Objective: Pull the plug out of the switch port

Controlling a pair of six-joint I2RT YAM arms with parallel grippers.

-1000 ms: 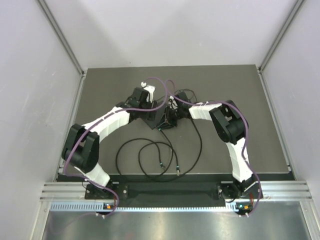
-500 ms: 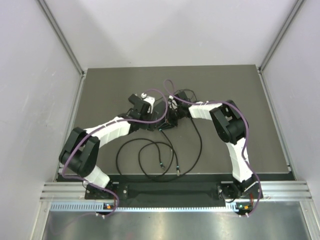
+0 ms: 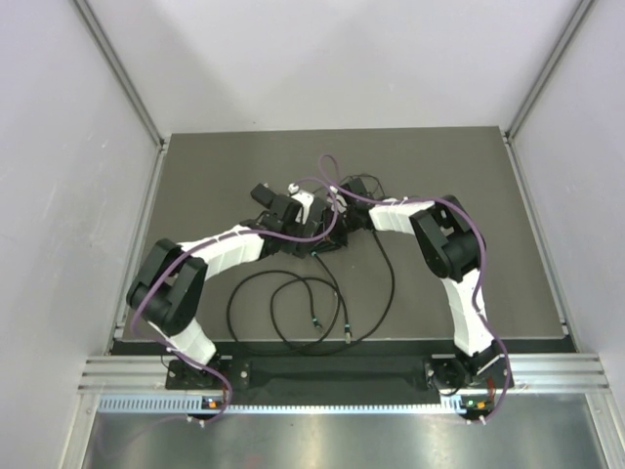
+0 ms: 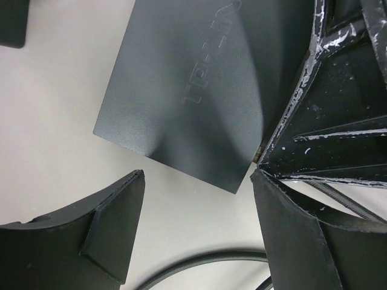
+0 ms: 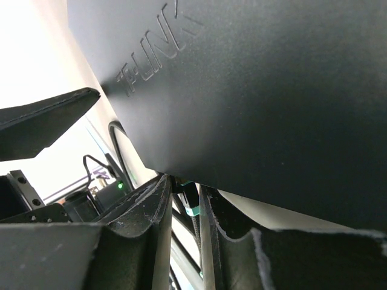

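Right gripper (image 5: 184, 187): jaws drawn in to a narrow slot, low in the right wrist view. The plug (image 5: 191, 204), with its teal clip, sits in that slot, pinched between the two scuffed black fingers (image 5: 142, 226). A thin dark lead runs down from it toward the bottom edge.

Directly above the plug, the top of the switch (image 5: 260, 103) fills the upper two thirds of the frame. It is matte black, with raised lettering at upper left. The plug meets it at its lower edge; the port itself is hidden.

Left gripper (image 4: 196, 184): jaws wide apart, holding nothing. One finger (image 4: 112, 232) is at lower left, the other at lower right. A corner of the switch points down into the gap, just short of the lower-right finger; I cannot tell whether they touch. The right gripper's white-flecked finger crowds the upper right of this view, against the switch's side.

A black cable (image 4: 205, 263) curves along the bottom edge, lying on the table (image 4: 48, 121).

Top view: both arms converge just above frame centre, the grippers close together over the switch, which is mostly covered. Loose cable loops lie below them, toward the arm bases.
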